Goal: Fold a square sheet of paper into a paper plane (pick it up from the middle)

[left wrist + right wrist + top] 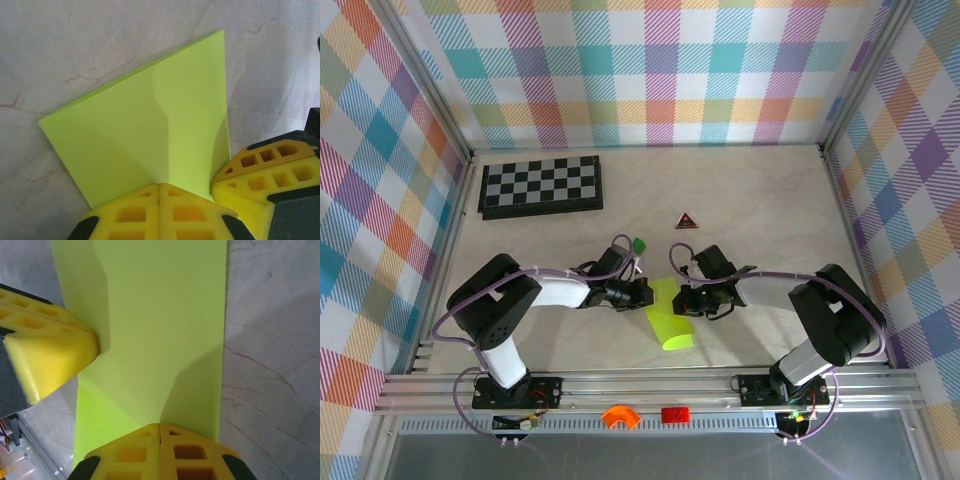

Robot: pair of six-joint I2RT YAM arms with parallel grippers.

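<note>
The lime yellow-green paper [669, 323] lies on the table as a bowed strip, between the two arms and angled toward the near edge. My left gripper [645, 293] is shut with its tips down on the paper's left edge. My right gripper [682, 298] is shut with its tips on the right edge. In the left wrist view the closed yellow fingertips [160, 186] meet over the paper [140, 120], and the right gripper's finger [260, 170] shows at the right. In the right wrist view the closed tips [160, 426] rest on the strip [160, 315], with the left gripper's finger [45, 350] at the left.
A black and grey chessboard [541, 186] lies at the back left. A small dark triangle [687, 221] and a tiny green block [639, 244] sit behind the grippers. An orange piece [619, 416] and a red piece [675, 414] rest on the front rail. Checked walls surround the table.
</note>
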